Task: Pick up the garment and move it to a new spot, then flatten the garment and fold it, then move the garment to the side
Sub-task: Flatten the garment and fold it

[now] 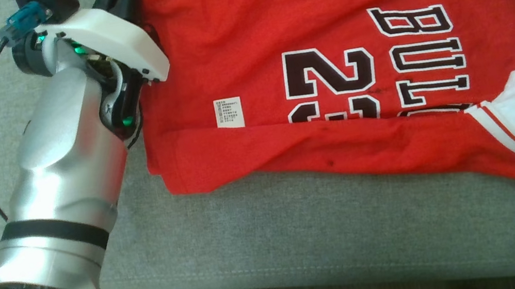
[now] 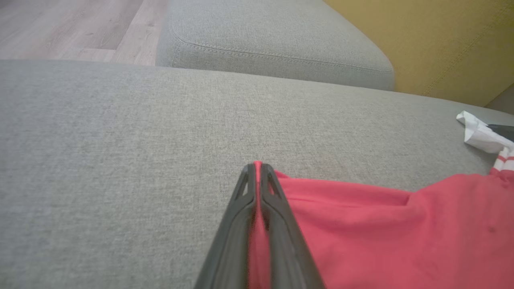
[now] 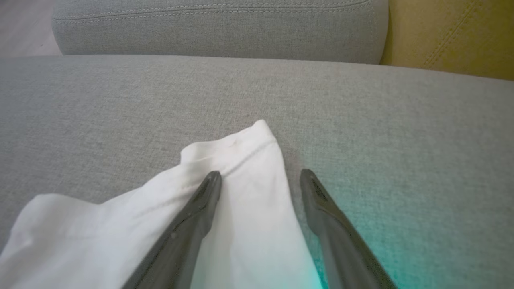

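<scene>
A red hem of the garment point(image 2: 381, 233) is clamped in the left gripper point(image 2: 257, 166); the right gripper point(image 3: 261, 176) is spread wide, empty, over its white sleeve point(image 3: 249, 152).

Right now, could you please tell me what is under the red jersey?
The red jersey lies spread on the grey cushion, which shows bare beside it. Whether anything else sits beneath the cloth is hidden.

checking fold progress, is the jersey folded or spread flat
Partly folded: the jersey has its near edge doubled over the printed number.
</scene>
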